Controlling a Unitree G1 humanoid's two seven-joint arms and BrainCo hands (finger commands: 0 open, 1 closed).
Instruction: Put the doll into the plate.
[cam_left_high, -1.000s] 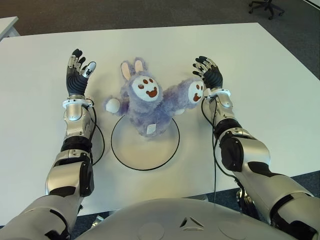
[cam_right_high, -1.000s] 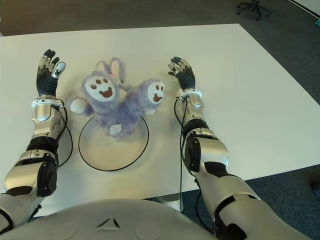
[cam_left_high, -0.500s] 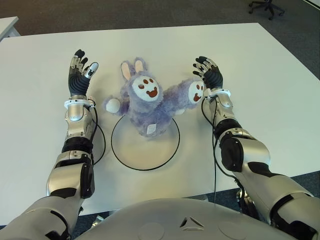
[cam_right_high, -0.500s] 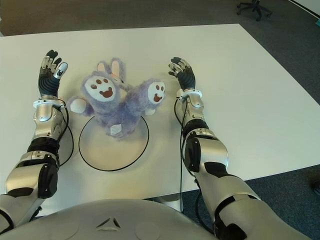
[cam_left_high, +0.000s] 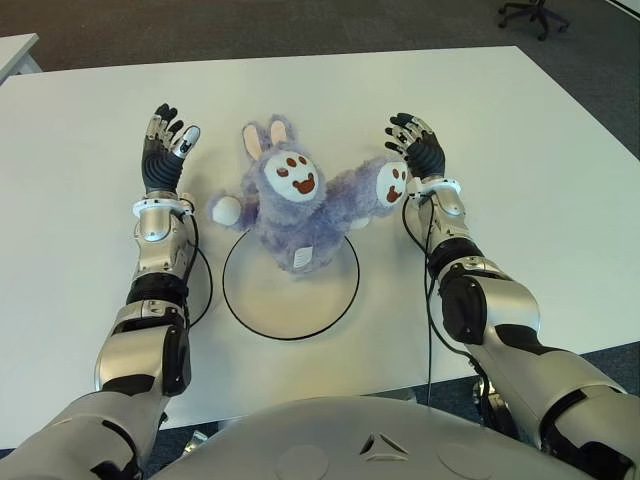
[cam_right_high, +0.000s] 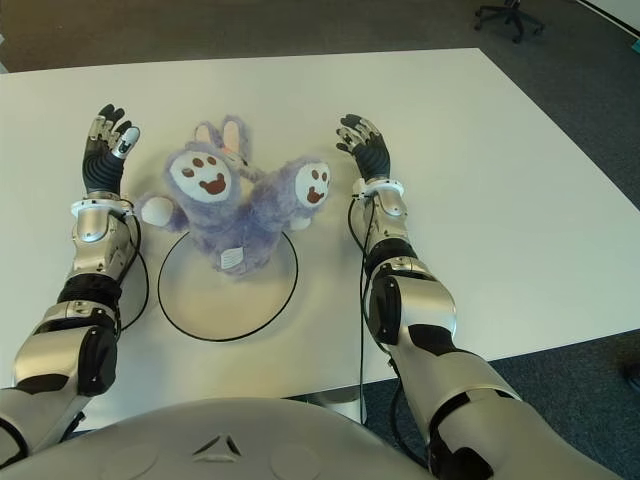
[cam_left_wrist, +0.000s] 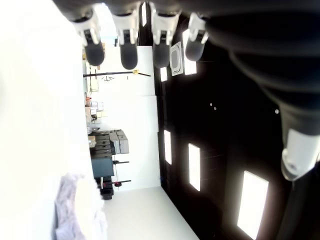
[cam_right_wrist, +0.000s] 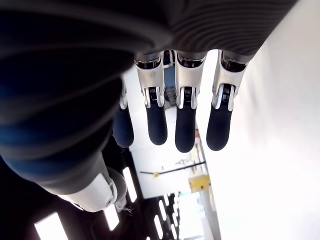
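Observation:
A fluffy purple rabbit doll (cam_left_high: 298, 205) lies with its body over the far rim of the plate (cam_left_high: 270, 300), a flat white disc with a black edge. Its head and ears reach past the rim onto the table. My left hand (cam_left_high: 164, 150) shows to the left of the doll, fingers spread and holding nothing. To the doll's right, my right hand (cam_left_high: 415, 143) is open beside its raised white paw (cam_left_high: 391, 184), without gripping it. In the left wrist view the doll's fur (cam_left_wrist: 75, 210) shows apart from the fingers.
The white table (cam_left_high: 520, 180) stretches wide on both sides. Its near edge runs beneath my arms. An office chair (cam_left_high: 532, 12) stands on the dark floor beyond the far right corner.
My left hand has drifted slightly right, toward the doll. The right hand and the doll have not moved.

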